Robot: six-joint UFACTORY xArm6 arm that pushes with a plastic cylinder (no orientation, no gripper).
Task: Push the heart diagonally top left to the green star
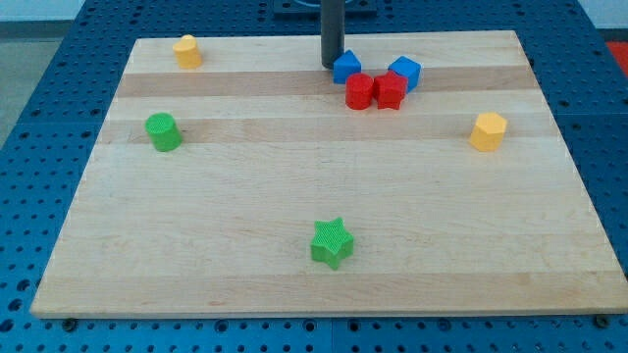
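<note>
A yellow heart-shaped block (187, 50) sits near the board's top left corner. The green star (332, 242) lies at the bottom centre, far from it. My tip (332, 65) is at the top centre, right against the left side of a small blue block (345, 67). The tip is well to the right of the heart and far above the star.
A blue cube (404, 72) and two red blocks (360, 91) (391, 89) cluster just right of my tip. A green cylinder (163, 131) is at the left. A yellow hexagon (488, 130) is at the right. The wooden board (294, 186) ends on a blue perforated table.
</note>
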